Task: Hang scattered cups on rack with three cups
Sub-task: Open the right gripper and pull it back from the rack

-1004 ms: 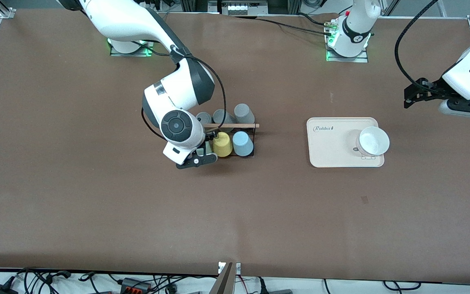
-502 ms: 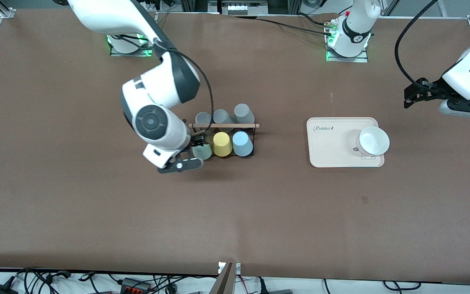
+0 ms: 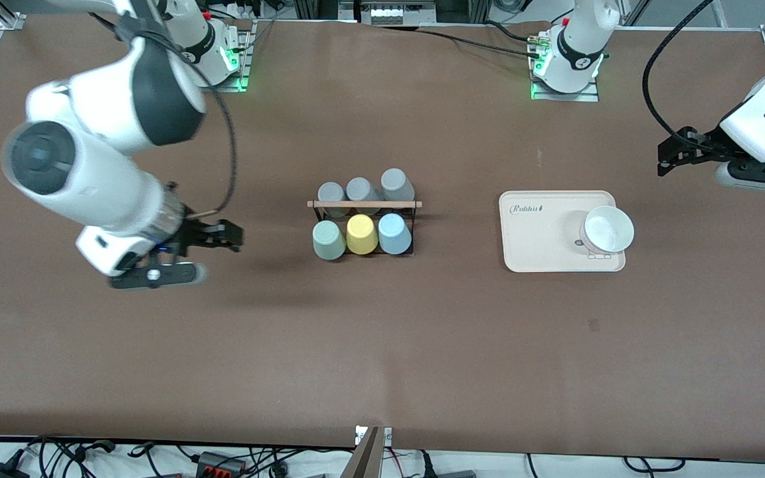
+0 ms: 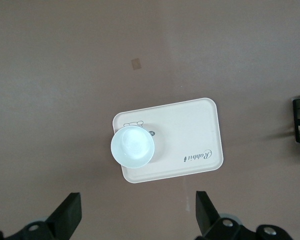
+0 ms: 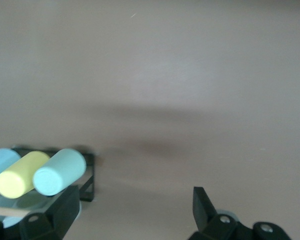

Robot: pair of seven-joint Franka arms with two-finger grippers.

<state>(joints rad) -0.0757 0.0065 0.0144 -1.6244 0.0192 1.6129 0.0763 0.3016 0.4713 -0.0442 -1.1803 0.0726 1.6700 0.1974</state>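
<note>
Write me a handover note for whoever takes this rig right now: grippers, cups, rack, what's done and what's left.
Right gripper: open, empty, over bare table toward the right arm's end, apart from the rack.
Left gripper: open, empty, waiting up above the beige tray.
Mint green cup and light blue cup sit on the rack's nearer row with the yellow cup between them; three grey cups fill the farther row.
Done: all three scattered cups look hung.
Left: seemingly nothing on the rack. A white bowl stays on the tray.
</note>
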